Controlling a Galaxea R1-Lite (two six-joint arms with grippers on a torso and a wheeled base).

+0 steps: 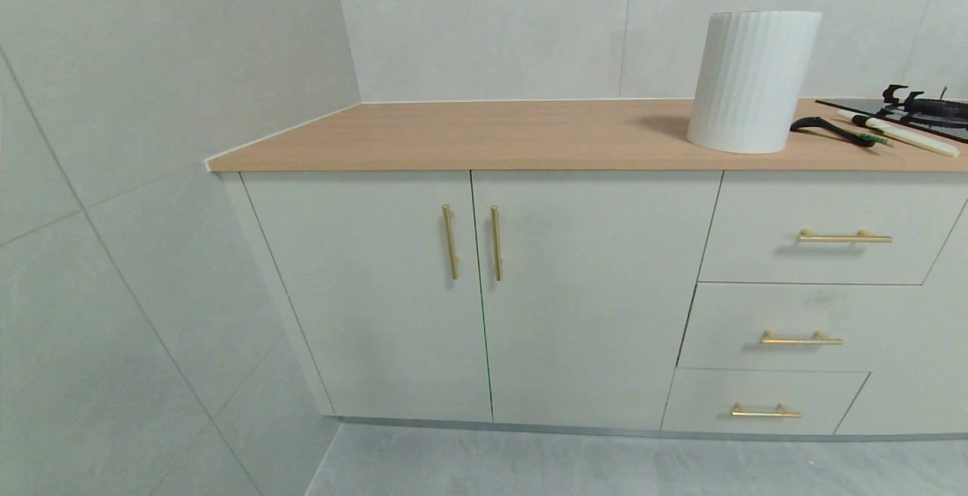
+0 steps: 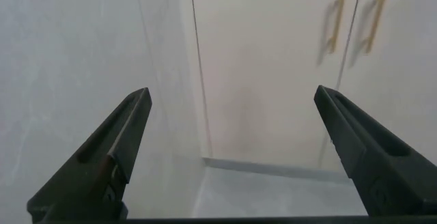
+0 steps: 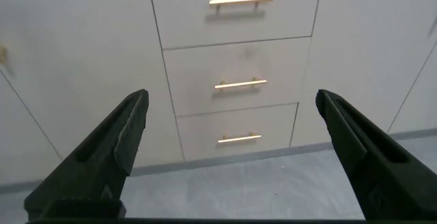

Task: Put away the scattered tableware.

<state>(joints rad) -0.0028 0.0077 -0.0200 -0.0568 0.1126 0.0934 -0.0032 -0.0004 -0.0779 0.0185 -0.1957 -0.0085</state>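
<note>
- Your left gripper hung low with its jaws spread wide and nothing between them, facing the cabinet doors close to the floor.
- Your right gripper was likewise wide open and empty, pointed at the drawers.
- The tableware lay up on the bench at its right end. A black utensil and a cream-handled utensil lay side by side, just beside the white ribbed holder and at the edge of the hob.
- By my reading, you were only at the approach, with both grippers at cabinet height, well below the bench top.
- To do it well, you needed to square up to that right end first, so the utensils sat in front of you.
- You needed to lift the right arm above the bench edge before going in, or the fingers could have caught the edge or a drawer handle.
- One piece at a time, gripped across its handle, was the safer course. The tall holder looked easy to tip, so you should have come in from the side away from it.
</note>
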